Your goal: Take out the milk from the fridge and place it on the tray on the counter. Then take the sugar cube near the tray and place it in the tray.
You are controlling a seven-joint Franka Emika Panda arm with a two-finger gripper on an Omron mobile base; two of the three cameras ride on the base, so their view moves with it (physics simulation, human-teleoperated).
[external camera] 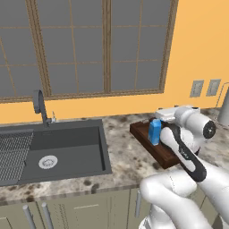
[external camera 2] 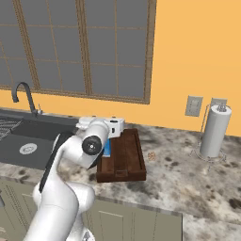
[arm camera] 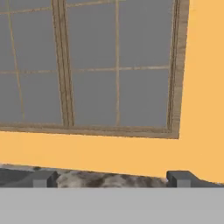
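Big window [external camera: 85,44] with wood frame fills the orange wall behind the counter [external camera: 120,156], speckled stone over pale cabinets. Dark grey sink [external camera: 67,150] sits at the counter's left end with a curved faucet [external camera: 40,107] behind it. Arm reaches over the counter, elbow bulk partly covering the tray [external camera 2: 127,157], a dark brown wooden rectangle lying flat on the stone right of the sink. Paper towel roll [external camera 2: 214,132] stands upright on its holder well right of the tray, under two wall outlets [external camera 2: 193,106]. Milk [external camera: 154,131] stands upright inside the tray at its sink-side part, blue carton, the arm's wrist just beside it. Gripper [arm camera: 111,178] is released: fingertips [arm camera: 43,178] spread wide with nothing between them, camera looking level at the window. Sugar cube [external camera 2: 151,155] lies on the counter just right of the tray, outside the rim.
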